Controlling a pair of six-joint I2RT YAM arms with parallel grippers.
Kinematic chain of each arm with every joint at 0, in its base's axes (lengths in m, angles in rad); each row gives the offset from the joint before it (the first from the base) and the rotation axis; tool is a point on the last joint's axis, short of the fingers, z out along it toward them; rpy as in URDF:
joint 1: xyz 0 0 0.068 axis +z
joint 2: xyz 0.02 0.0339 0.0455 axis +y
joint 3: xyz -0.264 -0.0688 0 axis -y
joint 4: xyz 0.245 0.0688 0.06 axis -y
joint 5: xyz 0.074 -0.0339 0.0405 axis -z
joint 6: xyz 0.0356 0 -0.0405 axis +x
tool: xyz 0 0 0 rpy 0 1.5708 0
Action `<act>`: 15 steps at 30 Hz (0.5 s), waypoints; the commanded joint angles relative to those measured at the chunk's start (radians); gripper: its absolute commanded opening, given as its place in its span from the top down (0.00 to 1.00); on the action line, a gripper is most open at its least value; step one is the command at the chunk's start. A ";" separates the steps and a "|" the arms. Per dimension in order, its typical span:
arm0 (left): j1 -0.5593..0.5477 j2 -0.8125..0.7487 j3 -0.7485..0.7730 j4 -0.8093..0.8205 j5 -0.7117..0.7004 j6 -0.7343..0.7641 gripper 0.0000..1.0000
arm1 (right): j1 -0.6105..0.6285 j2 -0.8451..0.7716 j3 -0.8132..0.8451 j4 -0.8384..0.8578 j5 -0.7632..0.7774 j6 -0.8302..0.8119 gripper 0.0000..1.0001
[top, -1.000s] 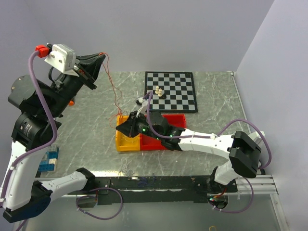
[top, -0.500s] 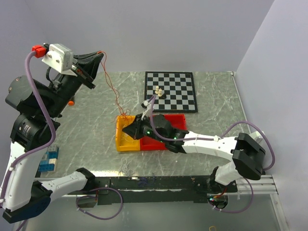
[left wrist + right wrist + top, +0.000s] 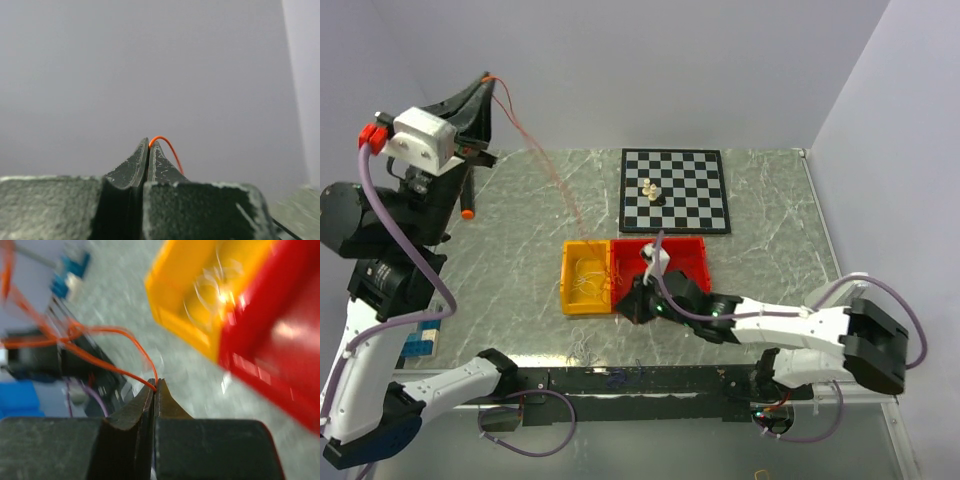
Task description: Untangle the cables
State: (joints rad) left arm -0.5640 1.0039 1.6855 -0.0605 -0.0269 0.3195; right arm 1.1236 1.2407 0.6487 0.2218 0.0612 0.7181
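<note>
A thin orange cable (image 3: 545, 160) runs stretched from my left gripper (image 3: 486, 80), raised high at the back left, down towards the bins. The left jaws are shut on the cable in the left wrist view. My right gripper (image 3: 628, 305) is low at the front of the bins, shut on the same orange cable (image 3: 100, 362), which loops away to the left in the right wrist view. Pale thin cables (image 3: 585, 282) lie tangled in the yellow bin (image 3: 567, 280).
A red bin (image 3: 690, 250) adjoins the yellow one. A chessboard (image 3: 675, 190) with a few pieces (image 3: 650, 190) lies behind. A blue block stack (image 3: 420, 335) sits at the left edge, an orange-tipped pen (image 3: 468, 205) at the back left.
My left gripper has risen and swung back left, pulling the orange cable taut. My right gripper has drawn back from the yellow bin to the bins' front edge.
</note>
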 commanded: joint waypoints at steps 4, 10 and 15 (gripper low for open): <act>0.004 0.007 -0.066 0.451 -0.172 0.298 0.99 | 0.083 -0.271 -0.150 -0.323 0.129 0.154 1.00; 0.004 0.073 -0.009 0.542 -0.186 0.369 0.99 | 0.139 -0.421 -0.237 -0.450 0.175 0.262 1.00; 0.004 0.087 0.020 0.421 -0.130 0.293 0.99 | 0.160 -0.494 -0.215 -0.492 0.230 0.233 1.00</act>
State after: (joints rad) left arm -0.5640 1.0924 1.6829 0.3904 -0.1822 0.6334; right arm 1.2682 0.8066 0.4007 -0.2100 0.2142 0.9398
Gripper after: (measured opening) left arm 0.021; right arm 0.014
